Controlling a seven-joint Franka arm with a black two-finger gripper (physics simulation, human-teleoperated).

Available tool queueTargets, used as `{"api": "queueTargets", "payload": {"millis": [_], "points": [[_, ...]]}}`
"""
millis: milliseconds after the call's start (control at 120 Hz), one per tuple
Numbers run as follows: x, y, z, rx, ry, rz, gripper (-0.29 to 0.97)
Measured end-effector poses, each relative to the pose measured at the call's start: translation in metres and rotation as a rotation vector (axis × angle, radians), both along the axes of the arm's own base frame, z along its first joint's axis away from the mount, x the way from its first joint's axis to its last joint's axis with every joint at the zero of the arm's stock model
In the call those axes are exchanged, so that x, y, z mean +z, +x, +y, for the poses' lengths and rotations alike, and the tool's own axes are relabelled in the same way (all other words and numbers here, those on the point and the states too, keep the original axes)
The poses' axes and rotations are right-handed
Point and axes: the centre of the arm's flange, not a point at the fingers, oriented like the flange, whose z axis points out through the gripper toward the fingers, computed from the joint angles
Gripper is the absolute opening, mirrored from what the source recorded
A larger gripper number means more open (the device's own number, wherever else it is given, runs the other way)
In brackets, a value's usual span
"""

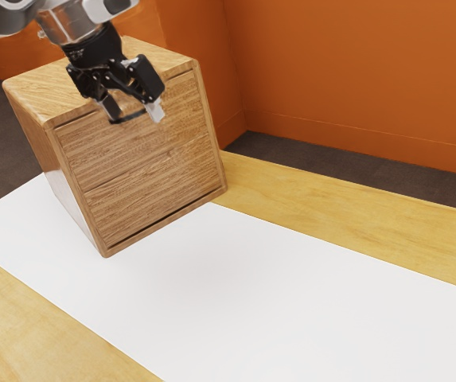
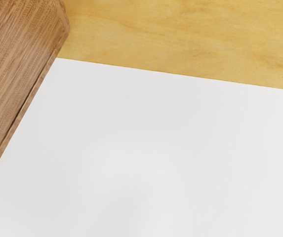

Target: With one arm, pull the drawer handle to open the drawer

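Observation:
A wooden cabinet point(image 1: 124, 159) stands at the back of the white mat, turned slightly, with two drawer fronts facing the exterior view's right. The top drawer point(image 1: 136, 143) carries a thin dark handle point(image 1: 129, 118) near its upper edge, and its front sits flush with the cabinet. My black gripper point(image 1: 134, 113) hangs right in front of that handle, open, with its pale-tipped fingers point(image 1: 156, 111) spread apart on either side of the bar. In the wrist view the cabinet's lower corner point(image 2: 13, 74) lies close beside my hand.
A white mat point(image 1: 235, 294) covers the middle of the light wooden table point(image 1: 355, 215). Orange walls rise behind the cabinet and along the back. In the wrist view the mat point(image 2: 156, 163) meets the bare table strip point(image 2: 181, 39).

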Motion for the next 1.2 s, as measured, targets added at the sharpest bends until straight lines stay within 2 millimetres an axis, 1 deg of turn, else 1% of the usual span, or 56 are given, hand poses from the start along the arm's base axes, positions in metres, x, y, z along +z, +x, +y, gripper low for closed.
{"api": "queueTargets", "payload": {"millis": [25, 67, 100, 133, 258, 300, 367, 400, 458, 525, 542, 600, 650, 675, 725, 775, 867, 950, 1058, 1150, 1200], "points": [[0.016, -0.010, 0.004, 0.006, -0.004, -0.029, 0.68], [0.037, -0.020, 0.007, 0.009, -0.007, -0.075, 0.68], [0.055, -0.026, 0.002, -0.001, -0.005, -0.120, 0.68], [0.064, -0.028, -0.007, -0.018, -0.006, -0.146, 0.68], [0.056, -0.005, -0.051, -0.140, 0.015, -0.181, 0.68], [0.054, -0.001, -0.058, -0.203, 0.033, -0.195, 0.68], [0.045, 0.004, -0.061, -0.287, 0.056, -0.190, 0.68], [0.039, -0.002, -0.061, -0.325, 0.056, -0.179, 0.68], [0.035, -0.030, -0.061, -0.384, 0.044, -0.162, 0.68], [0.035, -0.051, -0.054, -0.427, 0.075, -0.156, 0.68], [0.032, -0.054, -0.051, -0.436, 0.087, -0.144, 0.68], [0.023, -0.059, -0.038, -0.462, 0.126, -0.109, 0.68], [0.024, -0.060, -0.031, -0.500, 0.169, -0.106, 0.68], [0.024, -0.060, -0.032, -0.526, 0.208, -0.099, 0.68], [0.024, -0.058, -0.046, -0.596, 0.290, -0.078, 0.68], [0.019, -0.051, -0.051, -0.649, 0.356, -0.049, 0.68], [0.009, -0.040, -0.047, -0.715, 0.437, -0.012, 0.68], [0.009, -0.037, -0.038, -0.756, 0.507, 0.006, 0.68], [0.012, -0.035, -0.015, -0.780, 0.563, 0.013, 0.68], [0.014, -0.036, 0.014, -0.771, 0.589, 0.016, 0.68], [0.010, -0.037, 0.026, -0.763, 0.586, 0.022, 0.68]]}}
